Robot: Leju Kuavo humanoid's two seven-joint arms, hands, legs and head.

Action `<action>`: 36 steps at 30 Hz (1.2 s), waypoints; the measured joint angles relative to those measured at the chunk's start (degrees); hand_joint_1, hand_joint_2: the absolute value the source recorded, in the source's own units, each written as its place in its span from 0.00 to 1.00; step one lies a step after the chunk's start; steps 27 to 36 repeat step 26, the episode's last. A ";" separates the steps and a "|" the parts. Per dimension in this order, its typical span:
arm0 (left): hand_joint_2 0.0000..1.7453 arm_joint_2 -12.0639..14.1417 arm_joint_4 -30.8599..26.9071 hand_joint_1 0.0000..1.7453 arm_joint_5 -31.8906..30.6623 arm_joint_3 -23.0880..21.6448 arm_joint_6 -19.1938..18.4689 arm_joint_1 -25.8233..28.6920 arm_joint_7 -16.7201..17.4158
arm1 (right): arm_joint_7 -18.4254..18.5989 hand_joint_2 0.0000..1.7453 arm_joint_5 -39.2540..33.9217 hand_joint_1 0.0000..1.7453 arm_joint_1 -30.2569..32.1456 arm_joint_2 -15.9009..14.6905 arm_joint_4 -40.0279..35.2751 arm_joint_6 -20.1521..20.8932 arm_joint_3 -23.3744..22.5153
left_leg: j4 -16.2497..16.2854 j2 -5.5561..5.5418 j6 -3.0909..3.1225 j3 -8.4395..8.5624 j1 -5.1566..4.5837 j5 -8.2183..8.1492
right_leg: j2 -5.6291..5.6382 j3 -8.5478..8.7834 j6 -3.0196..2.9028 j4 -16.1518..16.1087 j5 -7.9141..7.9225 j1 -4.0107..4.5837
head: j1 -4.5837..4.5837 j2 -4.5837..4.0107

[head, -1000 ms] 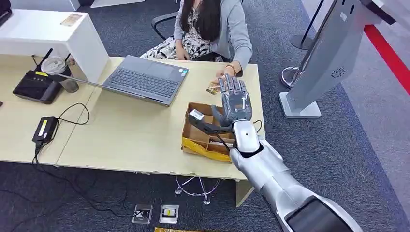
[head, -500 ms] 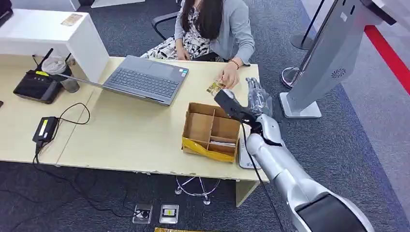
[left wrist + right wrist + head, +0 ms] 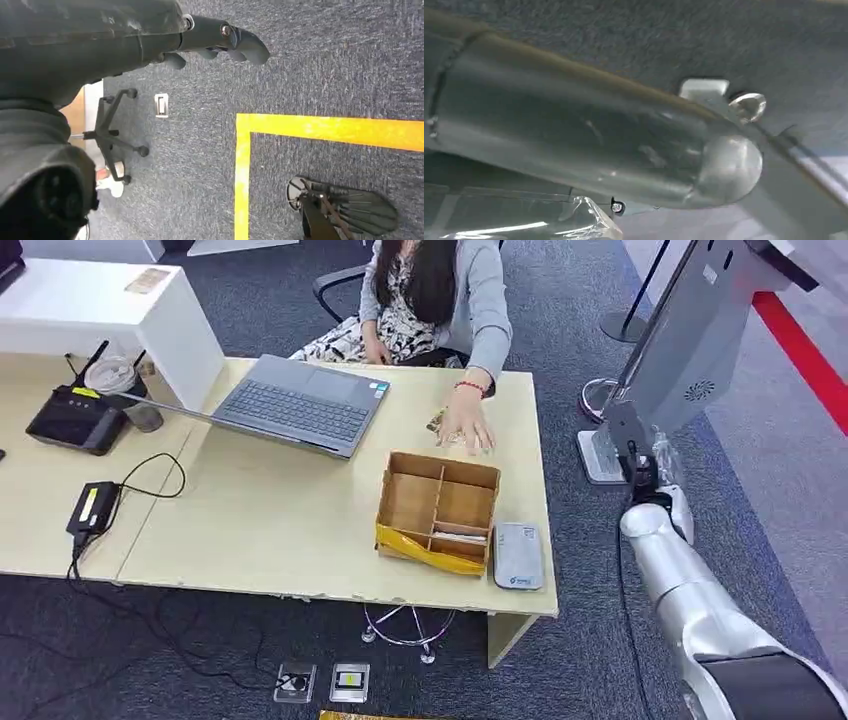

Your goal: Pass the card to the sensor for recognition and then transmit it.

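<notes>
Head view: right arm has swung off the counter [image 3: 280, 510]; a second ago it was over the cardboard box [image 3: 437, 510], now it is out past the counter's 3 o'clock edge, beside the kiosk base [image 3: 620, 462].
Right hand [image 3: 658, 462]: blurred, fingers pointing up; cannot tell how far open or whether it holds anything.
Left hand [image 3: 215, 42]: hangs over the carpet, fingers loosely apart, nothing in them.
Card [image 3: 438, 422]: flat on the counter at 12 o'clock from the box, mostly under the person's hand [image 3: 468, 427], which has come down on it.
Sensor [image 3: 518, 555]: grey reader, uncovered now that the arm has gone, just beside the box at 4 o'clock.
Task read: card sits with the person, well apart from the right hand; looks like hand-off done, arm retracting.
</notes>
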 joint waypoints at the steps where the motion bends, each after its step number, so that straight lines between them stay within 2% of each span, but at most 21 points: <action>1: 0.00 0.00 0.00 0.00 0.09 0.00 0.11 -0.02 0.04 | 0.55 0.00 -0.20 0.00 0.44 -1.14 0.50 -0.11 -0.63 | 0.00 0.00 0.00 -0.01 0.00 0.00 | 0.00 0.01 0.00 -0.01 0.00 0.00 | 0.02 0.00; 4: 0.00 -0.02 0.00 0.00 0.59 0.00 0.68 -0.02 0.55 | 3.37 0.00 -1.20 0.00 2.00 -3.89 2.08 -0.02 -2.10 | 0.00 0.01 0.03 -0.01 0.00 -0.03 | 0.00 -0.01 0.00 -0.02 0.00 -0.01 | -0.02 0.00; 6: 0.00 -0.02 0.00 0.00 0.81 0.04 1.05 -0.06 1.27 | 5.22 0.00 -3.17 0.00 3.13 -5.64 3.30 2.25 -3.30 | 0.00 0.01 0.04 0.00 0.01 -0.04 | 0.01 -0.01 0.00 -0.03 -0.01 0.00 | 0.00 0.00; 8: 0.00 -0.02 0.00 0.00 1.01 0.09 1.03 -0.06 1.55 | 4.52 0.00 -4.42 0.00 5.25 -7.15 4.04 3.13 -4.28 | 0.00 -0.01 0.05 -0.03 0.02 -0.05 | -0.02 0.00 0.00 -0.03 -0.01 0.01 | -0.02 0.00; 13: 0.00 -0.07 0.02 0.00 1.46 0.13 1.31 -0.10 1.75 | 0.20 0.00 -8.52 0.00 11.78 -10.18 6.36 2.36 -6.99 | -0.01 -0.02 0.00 -0.03 0.05 -0.09 | -0.02 0.00 -0.02 -0.03 -0.03 0.04 | 0.00 0.02; 18: 0.00 -0.07 0.02 0.00 1.68 0.17 2.34 -0.12 0.68 | 0.39 0.00 -15.83 0.00 19.71 -12.54 8.61 1.44 -10.58 | -0.01 -0.09 0.04 -0.02 0.05 -0.14 | -0.08 0.03 0.02 -0.06 -0.09 0.04 | -0.02 0.00; 26: 0.00 -0.07 0.02 0.00 2.54 1.16 4.00 -0.12 0.00 | -2.49 0.00 -25.29 0.00 33.15 -13.39 11.82 0.76 -18.86 | -0.03 0.00 0.00 -0.01 0.05 -0.25 | -0.05 0.02 -0.01 -0.05 -0.16 0.04 | -0.02 0.00; 36: 0.00 -0.07 0.02 0.00 2.54 1.16 4.00 -0.12 0.00 | -2.49 0.00 -25.29 0.00 33.15 -13.39 11.82 0.76 -18.86 | -0.03 0.00 0.00 -0.01 0.05 -0.25 | -0.05 0.02 -0.01 -0.05 -0.16 0.04 | -0.02 0.00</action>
